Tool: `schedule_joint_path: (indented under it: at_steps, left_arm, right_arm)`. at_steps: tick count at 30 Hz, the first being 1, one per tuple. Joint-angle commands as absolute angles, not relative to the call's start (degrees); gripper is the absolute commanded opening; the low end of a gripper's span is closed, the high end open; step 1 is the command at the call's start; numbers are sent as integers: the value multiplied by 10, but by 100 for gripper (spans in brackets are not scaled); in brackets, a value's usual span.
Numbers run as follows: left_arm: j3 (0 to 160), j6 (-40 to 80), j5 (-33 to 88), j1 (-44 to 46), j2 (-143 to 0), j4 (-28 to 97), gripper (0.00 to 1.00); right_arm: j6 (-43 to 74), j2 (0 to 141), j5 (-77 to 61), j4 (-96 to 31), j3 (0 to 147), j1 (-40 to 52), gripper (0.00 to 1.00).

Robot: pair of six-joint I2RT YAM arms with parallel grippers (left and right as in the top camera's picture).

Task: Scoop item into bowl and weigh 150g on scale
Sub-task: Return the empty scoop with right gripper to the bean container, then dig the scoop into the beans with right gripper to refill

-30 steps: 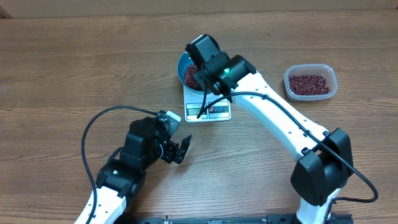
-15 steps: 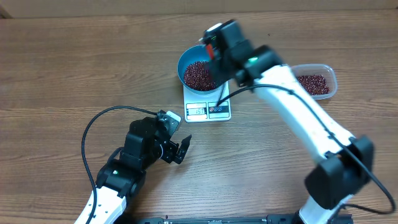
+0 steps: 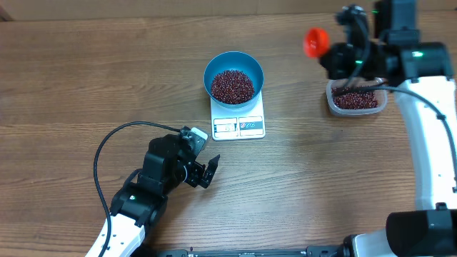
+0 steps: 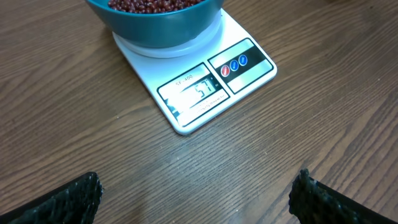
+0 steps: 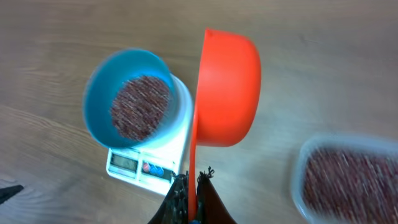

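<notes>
The blue bowl (image 3: 233, 64) stands on the white scale (image 3: 238, 126) at mid-table and holds a pile of dark red-brown beans (image 3: 232, 86). My right gripper (image 3: 331, 52) is shut on the thin handle of an orange scoop (image 3: 314, 41), held high just left of the clear tub. In the right wrist view the scoop (image 5: 227, 87) is tipped on its side, with the gripper (image 5: 193, 183) pinching its handle and the bowl (image 5: 99, 93) and scale (image 5: 143, 168) below left. My left gripper (image 3: 208, 171) rests open near the table's front, its fingers (image 4: 74, 199) wide apart, facing the scale (image 4: 199, 93).
A clear plastic tub (image 3: 380, 96) with more beans (image 3: 355, 98) sits at the right, under the right arm; its rim (image 5: 297, 180) is blurred in the right wrist view. A black cable (image 3: 107, 143) loops beside the left arm.
The right arm has swung from over the bowl to the right, carrying the orange scoop to beside the tub. The bowl of beans is now uncovered. The left arm has not moved.
</notes>
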State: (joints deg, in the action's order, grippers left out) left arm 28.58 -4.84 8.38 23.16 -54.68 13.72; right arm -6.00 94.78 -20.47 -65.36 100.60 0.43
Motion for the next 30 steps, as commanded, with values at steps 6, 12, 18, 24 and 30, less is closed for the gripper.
schedule_joint_path:
  at_steps: [6,12,18,24,30]
  left_arm:
    - [282,-47,88,233,-548,135,99]
    - [282,-47,88,233,-548,135,100]
    - [282,-47,88,233,-548,135,99]
    - [282,-47,88,233,-548,135,100]
    - [282,-47,88,233,-547,135,100]
  right_arm:
    - [-61,934,-223,-726,1020,-124,4]
    - [-65,935,-215,-754,1004,-174,4]
    - [-72,935,-190,-751,970,-181,4]
    - [-72,936,-141,-734,950,-181,4]
    - [-76,936,-139,-697,901,-181,4]
